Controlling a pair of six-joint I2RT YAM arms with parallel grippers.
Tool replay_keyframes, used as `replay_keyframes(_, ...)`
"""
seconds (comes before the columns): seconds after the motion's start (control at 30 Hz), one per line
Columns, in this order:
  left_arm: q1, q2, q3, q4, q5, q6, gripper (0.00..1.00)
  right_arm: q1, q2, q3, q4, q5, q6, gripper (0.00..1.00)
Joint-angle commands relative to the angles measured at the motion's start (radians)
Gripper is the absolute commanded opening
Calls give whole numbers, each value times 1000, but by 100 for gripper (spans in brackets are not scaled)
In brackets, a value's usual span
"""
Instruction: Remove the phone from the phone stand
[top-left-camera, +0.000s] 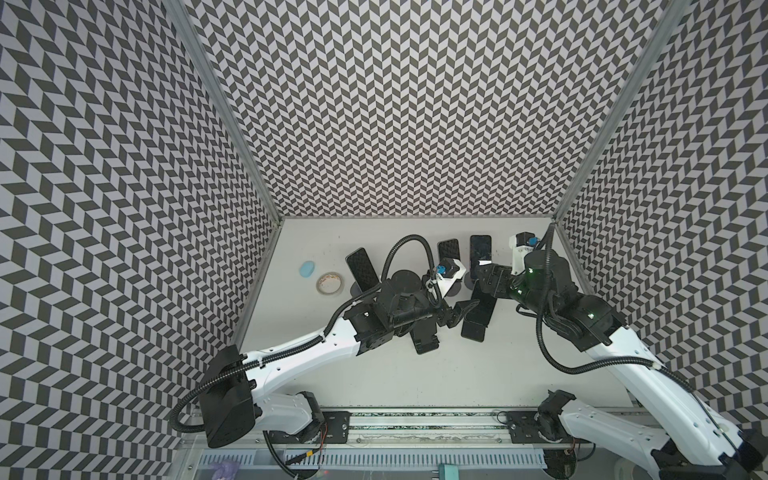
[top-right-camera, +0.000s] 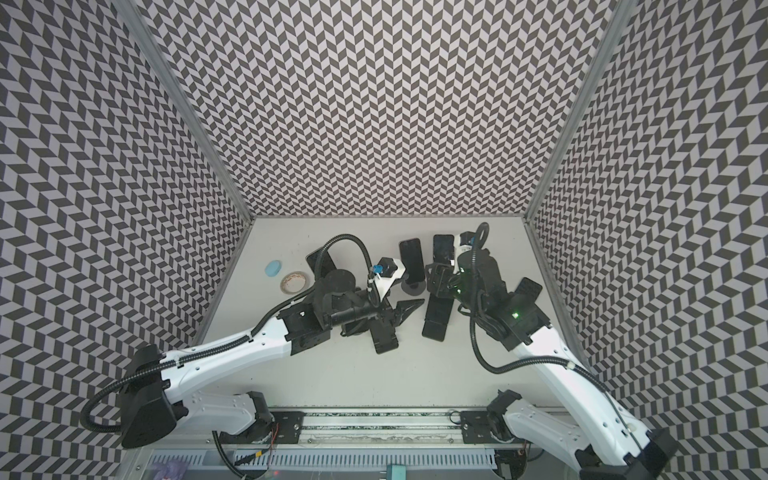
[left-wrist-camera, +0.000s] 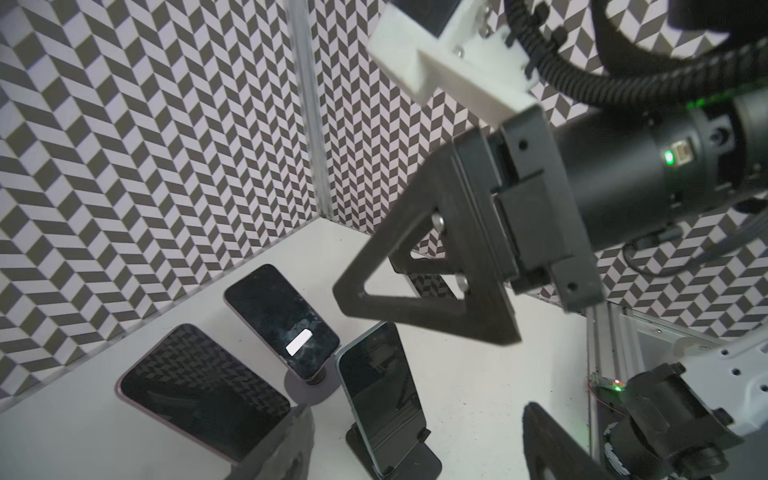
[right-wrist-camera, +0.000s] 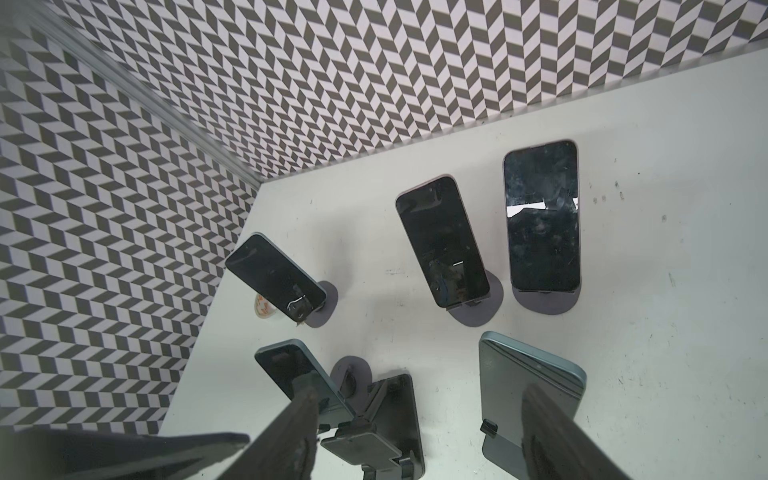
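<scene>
Grippers of mine both gape, empty: left gripper (top-right-camera: 411, 309) mid-frame in a top view, right gripper (right-wrist-camera: 419, 399) above phone (right-wrist-camera: 528, 365) and stand (right-wrist-camera: 374, 419).

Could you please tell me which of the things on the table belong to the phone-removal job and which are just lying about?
Belong to the job:
- back-row phone on its round stand, likewise its propped neighbours
- left gripper and right gripper, both with jaws open

Just lying about:
- blue oval disc
- tape roll
</scene>
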Motion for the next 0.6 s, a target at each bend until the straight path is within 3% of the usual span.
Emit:
replay_keyframes(0.0, -2, -10, -4, -15, -106, 40, 79, 6, -22, -26, 121, -24, -62, 75)
replay_keyframes(0.27, -31, -38, -93, -36, -341, -49, 80, 6, -98, -31, 93, 1, -140, 76)
replay_keyframes(0.57, -96, -141, -194, -124, -504, -274, 81, 7, -186, -138, 118, -74, -106, 76)
